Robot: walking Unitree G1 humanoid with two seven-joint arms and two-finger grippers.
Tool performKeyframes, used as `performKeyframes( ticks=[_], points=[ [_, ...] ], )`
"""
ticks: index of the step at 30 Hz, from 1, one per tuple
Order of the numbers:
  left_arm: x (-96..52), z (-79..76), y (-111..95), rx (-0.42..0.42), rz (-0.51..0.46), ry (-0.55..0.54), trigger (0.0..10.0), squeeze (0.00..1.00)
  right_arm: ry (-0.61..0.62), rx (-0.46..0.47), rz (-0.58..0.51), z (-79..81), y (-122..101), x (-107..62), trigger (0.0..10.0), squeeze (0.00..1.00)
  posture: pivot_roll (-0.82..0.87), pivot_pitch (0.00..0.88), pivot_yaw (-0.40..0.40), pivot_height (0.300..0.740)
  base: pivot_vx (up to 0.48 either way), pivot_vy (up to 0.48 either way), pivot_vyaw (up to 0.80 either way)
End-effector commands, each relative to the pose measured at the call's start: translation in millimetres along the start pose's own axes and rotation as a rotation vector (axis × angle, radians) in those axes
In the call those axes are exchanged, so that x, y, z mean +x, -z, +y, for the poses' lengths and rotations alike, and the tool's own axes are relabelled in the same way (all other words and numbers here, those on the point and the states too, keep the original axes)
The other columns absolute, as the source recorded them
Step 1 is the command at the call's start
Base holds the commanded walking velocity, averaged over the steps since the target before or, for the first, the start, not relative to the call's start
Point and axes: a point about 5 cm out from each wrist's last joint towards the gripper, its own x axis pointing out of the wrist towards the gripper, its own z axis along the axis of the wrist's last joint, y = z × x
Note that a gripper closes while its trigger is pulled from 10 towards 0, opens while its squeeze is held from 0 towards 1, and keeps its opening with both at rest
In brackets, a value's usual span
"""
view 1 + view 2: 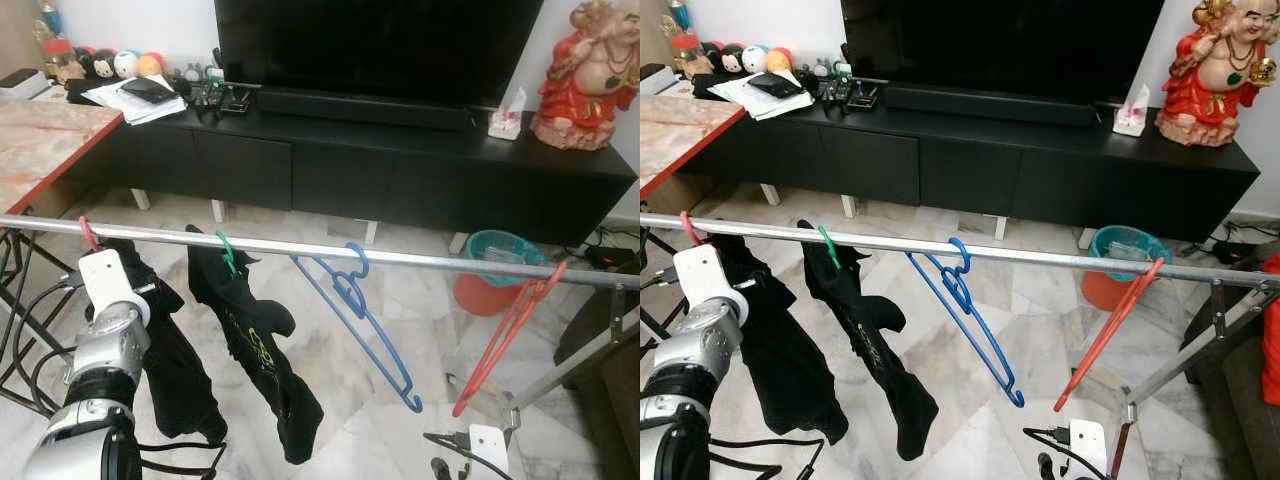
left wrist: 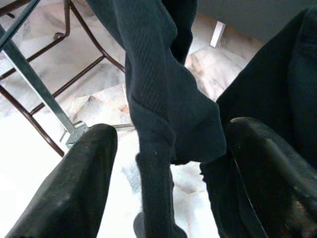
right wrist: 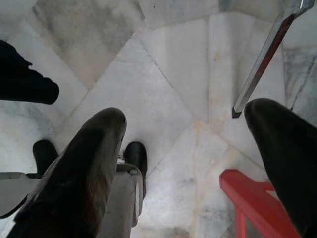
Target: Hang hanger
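- Right hand (image 3: 193,163): fingers spread, nothing held, low over the marble floor (image 3: 168,74).
- Red hanger (image 1: 505,335): just beside and above the right hand, hooked on the steel rail (image 1: 300,248), long axis slanting down toward it. Right arm is nearer.
- Left hand (image 2: 168,163): open, a dark garment (image 2: 158,99) dangling between its fingers, ungripped.
- Blue hanger (image 1: 360,325): between the two hands, also on the rail.
- Right wrist view shows the red hanger's edge beside one finger; the head views show its hook seated.
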Motion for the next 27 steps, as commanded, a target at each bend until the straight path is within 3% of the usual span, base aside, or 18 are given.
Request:
performKeyframes(
  ticks=[1, 27],
  points=[
    [1.7, 0.5, -4.1, -0.005, -0.005, -0.007, 0.0, 0.0, 0.007, 0.021, -0.001, -0.7, 0.2, -0.1, 10.0, 0.0, -0.08, 0.0, -0.052, 0.74, 0.0, 0.0, 0.0],
    [4.8, 4.7, 7.5, 0.015, 0.012, -0.028, 0.0, 0.0, 0.007, 0.028, 0.001, -1.0, 1.0, -0.2, 10.0, 0.0, -0.09, 0.0, -0.05, 0.74, 0.0, 0.0, 0.0]
  ],
)
